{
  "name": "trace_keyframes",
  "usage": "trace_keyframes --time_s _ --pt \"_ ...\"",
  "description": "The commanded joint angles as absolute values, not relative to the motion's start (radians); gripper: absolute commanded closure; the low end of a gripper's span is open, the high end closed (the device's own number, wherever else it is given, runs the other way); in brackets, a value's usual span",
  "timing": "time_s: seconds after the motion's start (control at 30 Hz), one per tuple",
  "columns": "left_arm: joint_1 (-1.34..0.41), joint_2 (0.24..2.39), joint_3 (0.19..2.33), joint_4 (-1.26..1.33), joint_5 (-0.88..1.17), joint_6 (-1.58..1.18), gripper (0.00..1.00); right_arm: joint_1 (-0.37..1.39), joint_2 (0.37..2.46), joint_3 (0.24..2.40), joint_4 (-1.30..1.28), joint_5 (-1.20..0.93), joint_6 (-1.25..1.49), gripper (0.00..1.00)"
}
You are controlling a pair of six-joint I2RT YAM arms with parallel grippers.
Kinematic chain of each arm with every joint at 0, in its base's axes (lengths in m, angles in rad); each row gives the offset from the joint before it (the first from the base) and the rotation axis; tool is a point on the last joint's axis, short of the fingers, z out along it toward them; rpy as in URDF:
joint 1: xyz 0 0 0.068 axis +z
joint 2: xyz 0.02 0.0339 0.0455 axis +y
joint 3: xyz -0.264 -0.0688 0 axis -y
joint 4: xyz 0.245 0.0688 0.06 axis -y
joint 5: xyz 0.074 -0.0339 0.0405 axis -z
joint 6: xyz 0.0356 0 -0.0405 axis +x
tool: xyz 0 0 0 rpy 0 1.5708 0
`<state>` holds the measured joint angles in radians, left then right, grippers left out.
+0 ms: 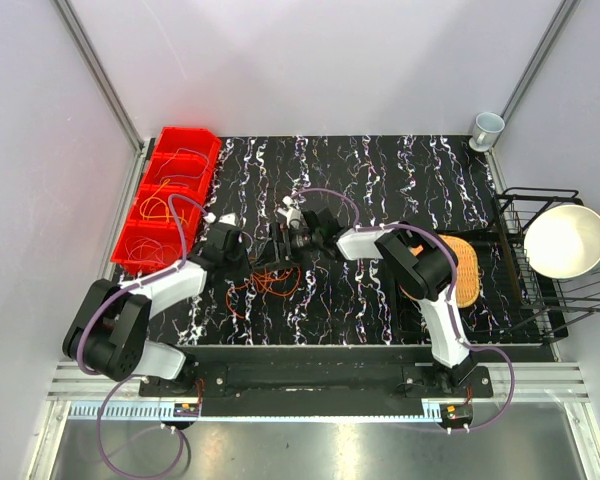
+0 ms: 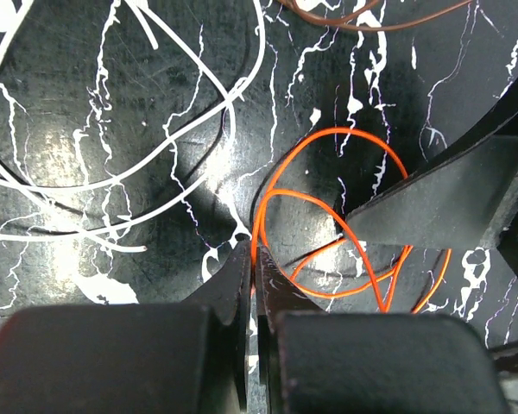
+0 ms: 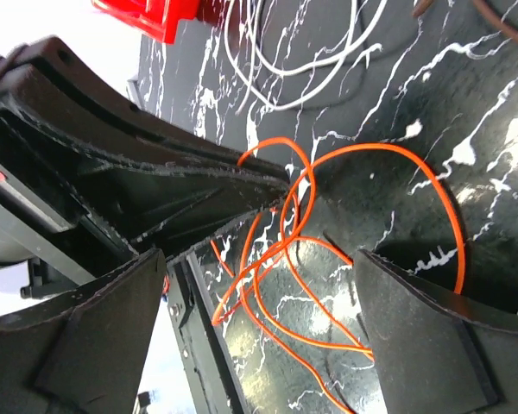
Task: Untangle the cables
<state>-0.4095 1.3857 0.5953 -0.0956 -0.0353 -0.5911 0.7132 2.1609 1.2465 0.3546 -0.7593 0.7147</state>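
Right, my left gripper [image 2: 255, 259] is clamped on the orange cable [image 2: 345, 130] just left of the worktop's [image 1: 380, 300] centre, and my right gripper [image 3: 255, 259] is spread wide over its loops. It looks like light, springy, slippery wire, so I'd pinch one free strand.

Overhead, two wrist close-ups sharing cables [image 1: 270, 282]

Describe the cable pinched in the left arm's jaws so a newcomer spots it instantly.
On the black marbled table, follow the left arm to its shut jaws. The orange cable runs out from between them in overlapping loops, bright orange where the white cable beside it and the brown cable beyond are not.
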Motion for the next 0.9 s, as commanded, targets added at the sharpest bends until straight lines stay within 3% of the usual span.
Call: trace_keyframes --time_s 0.0,0.2,0.7,0.87 --pt "-0.41 1.396 0.652 -0.1 -0.069 -0.569 1.0 0.713 2.103 1.232 0.38 -0.81 0.698 0.06" --pt "-0.41 1.422 0.667 -0.098 -0.064 -0.571 1.0 0.733 2.023 1.17 0.351 -0.804 0.663 0.06" --pt "-0.41 1.428 0.653 -0.081 -0.057 -0.581 1.0 0.876 2.029 1.25 0.054 -0.421 0.48 0.12" --pt "-0.408 1.433 0.653 -0.08 -0.055 -0.58 1.0 0.913 2.058 1.29 -0.037 -0.312 0.439 0.19"
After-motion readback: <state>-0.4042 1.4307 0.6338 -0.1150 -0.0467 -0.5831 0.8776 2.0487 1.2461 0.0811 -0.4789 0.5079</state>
